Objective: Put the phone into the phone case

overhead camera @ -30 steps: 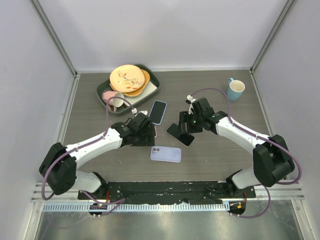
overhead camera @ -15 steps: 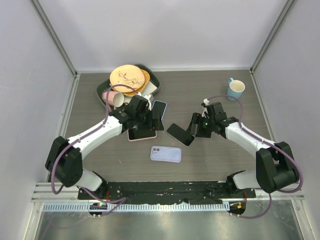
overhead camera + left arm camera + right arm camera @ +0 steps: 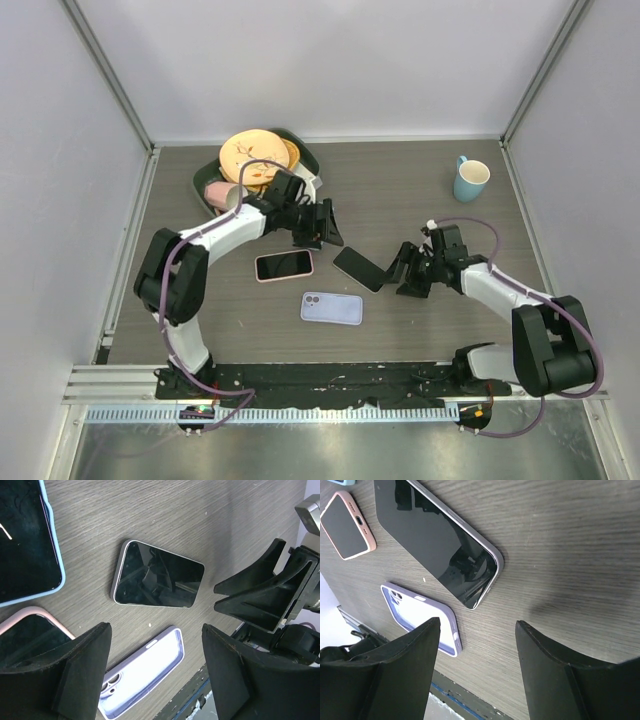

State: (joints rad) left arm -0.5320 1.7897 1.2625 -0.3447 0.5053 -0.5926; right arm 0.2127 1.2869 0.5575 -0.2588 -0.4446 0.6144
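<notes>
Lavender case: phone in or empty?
Empty. The lavender case lies open side up, its bare interior showing; the uncased phone lies flat beside it, not touching.

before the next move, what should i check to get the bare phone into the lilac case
1. Left gripper open and empty: ok.
2. Right gripper open and empty: ok.
3. Bare phone lying flat, screen up, nothing on it: ok.
4. Lilac case empty, open side up: ok.
5. Phone lined up with the case: not ok, it lies at an angle and apart from it.
6. Pink-cased phone apart from the lilac case: ok.
</notes>
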